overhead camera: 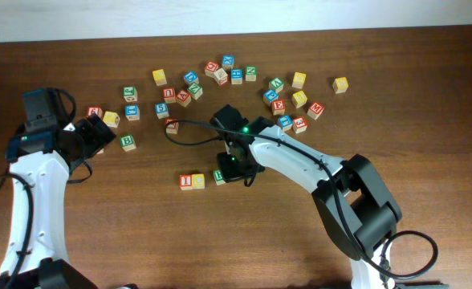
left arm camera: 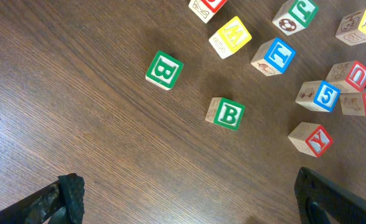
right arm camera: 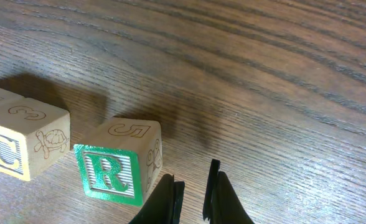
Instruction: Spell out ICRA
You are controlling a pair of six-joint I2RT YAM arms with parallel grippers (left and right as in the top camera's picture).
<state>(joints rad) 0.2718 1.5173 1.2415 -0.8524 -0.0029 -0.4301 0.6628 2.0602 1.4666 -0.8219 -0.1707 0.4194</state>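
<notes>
The right pincer [right arm camera: 194, 186] is hanging closed on nothing, its fingertips nearly meeting, low over the table [right arm camera: 282, 74]. It is sitting just beside the green R cube [right arm camera: 111, 171]; whether it is touching the cube I cannot tell. The green R cube is resting slightly turned, a small gap away from the yellow C cube [right arm camera: 9, 149]. Seen from overhead, the yellow C cube is touching the red I cube [overhead camera: 186, 181] on its left, the three forming a row near the table's middle. The left pincer [left arm camera: 189, 199] is hanging wide open and empty above bare wood, near a green B cube [left arm camera: 226, 114] and a second green B cube [left arm camera: 164, 70]. Other letter cubes [overhead camera: 236, 76] are lying scattered farther back; which of them is the red A I cannot tell.
</notes>
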